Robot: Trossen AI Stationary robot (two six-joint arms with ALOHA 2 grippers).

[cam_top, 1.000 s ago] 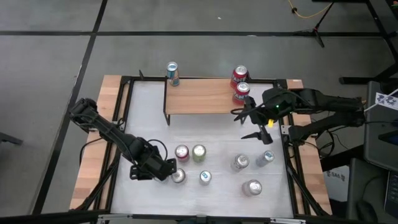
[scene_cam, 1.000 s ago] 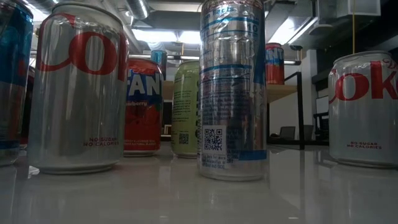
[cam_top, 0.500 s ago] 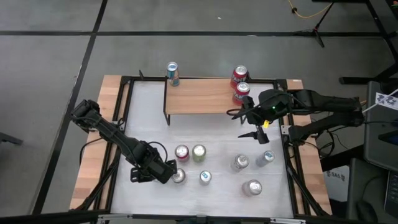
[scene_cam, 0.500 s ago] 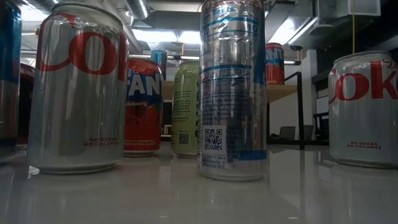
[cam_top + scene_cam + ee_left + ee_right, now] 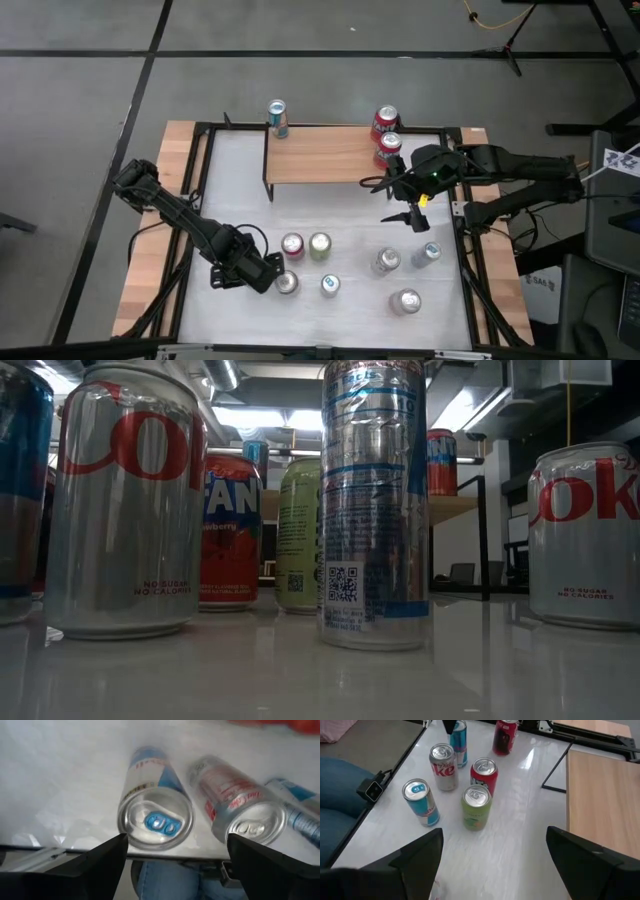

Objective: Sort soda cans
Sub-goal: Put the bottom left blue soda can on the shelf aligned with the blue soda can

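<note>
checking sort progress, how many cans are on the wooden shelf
3: a blue-white can at its back left corner, two red cans near its right end; none seems hidden.

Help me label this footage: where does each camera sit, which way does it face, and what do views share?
High: overhead, straight down; both arms, wooden shelf.
Low: tabletop height, facing the room; no arm.
Left wrist: over the blue-tabbed can; open left end effector.
Right wrist: facing the green can; open right end effector.
Shared: the green can shows in high, low and right wrist views.
</note>
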